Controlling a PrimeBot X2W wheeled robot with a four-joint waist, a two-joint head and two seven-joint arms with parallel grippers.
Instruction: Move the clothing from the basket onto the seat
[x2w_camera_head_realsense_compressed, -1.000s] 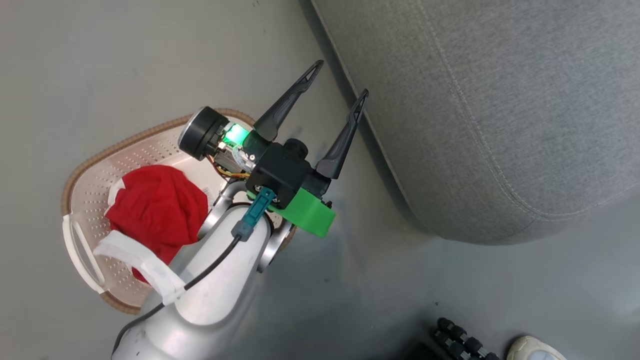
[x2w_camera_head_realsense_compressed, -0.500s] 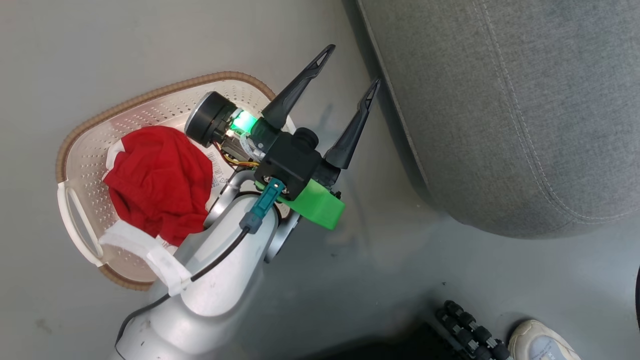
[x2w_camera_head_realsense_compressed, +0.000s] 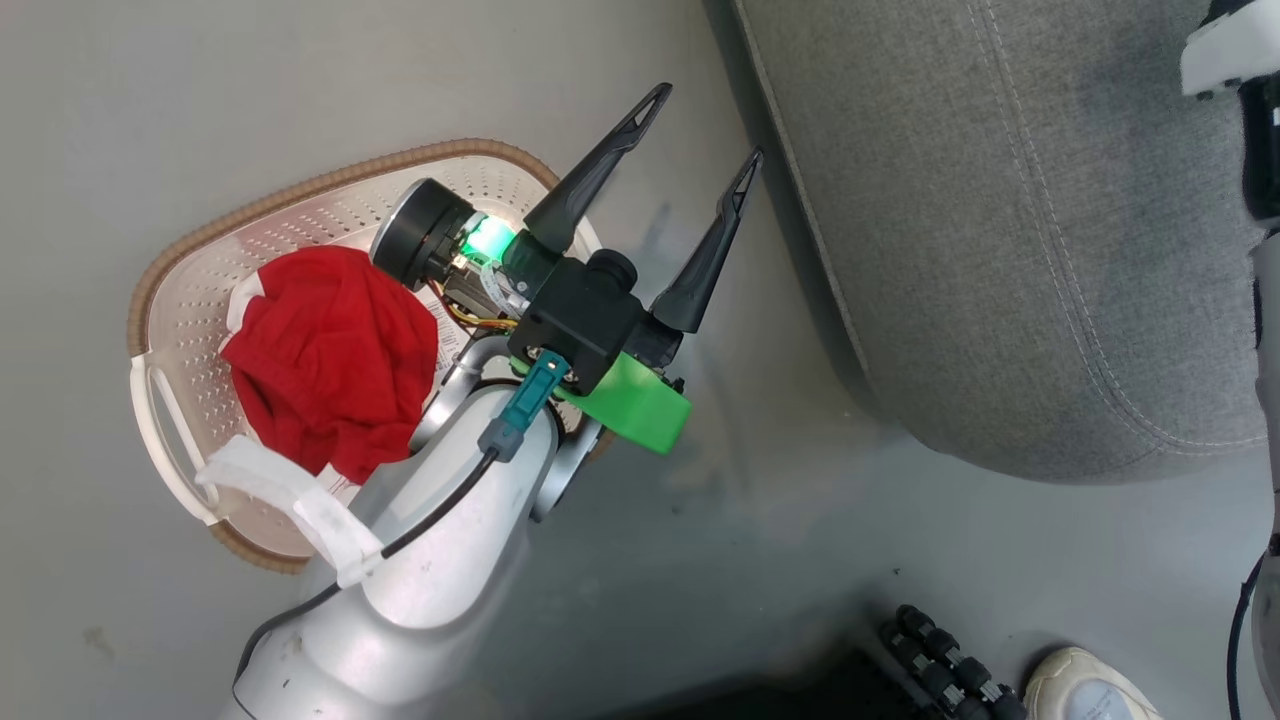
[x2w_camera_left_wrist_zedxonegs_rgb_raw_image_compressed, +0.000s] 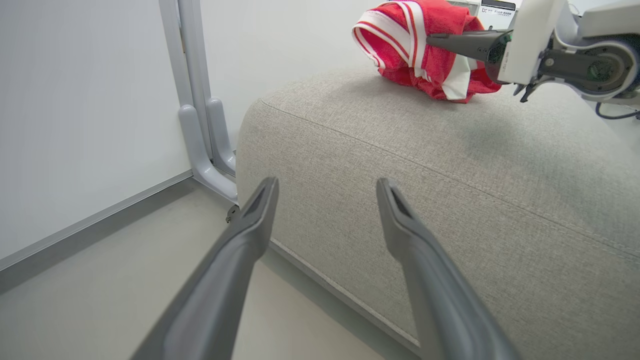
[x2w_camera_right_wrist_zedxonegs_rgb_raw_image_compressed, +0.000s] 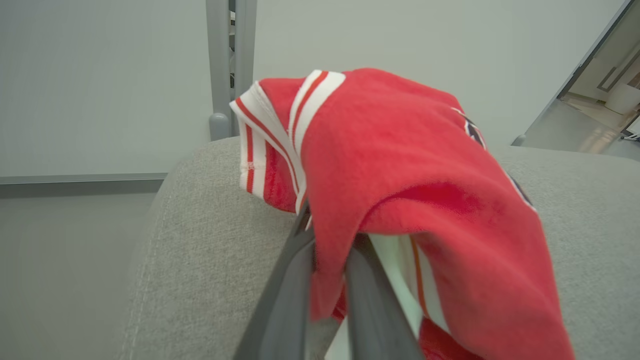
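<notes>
Red shorts lie crumpled in the cream basket on the floor at the left of the head view. My left gripper hangs open and empty beside the basket, its fingers pointing at the grey seat. In the left wrist view the left gripper faces the seat's side. On the seat's top rests the red jersey with white stripes, and my right gripper is shut on it. In the right wrist view the jersey drapes over the right gripper above the seat.
A person's pale shoe and a dark ridged part sit at the bottom right. Part of my right arm shows at the top right edge. A grey metal post stands against the white wall behind the seat.
The head camera has shifted, so the whole picture slid. Part of my right arm has come into the head view at the right edge. The left gripper stays open.
</notes>
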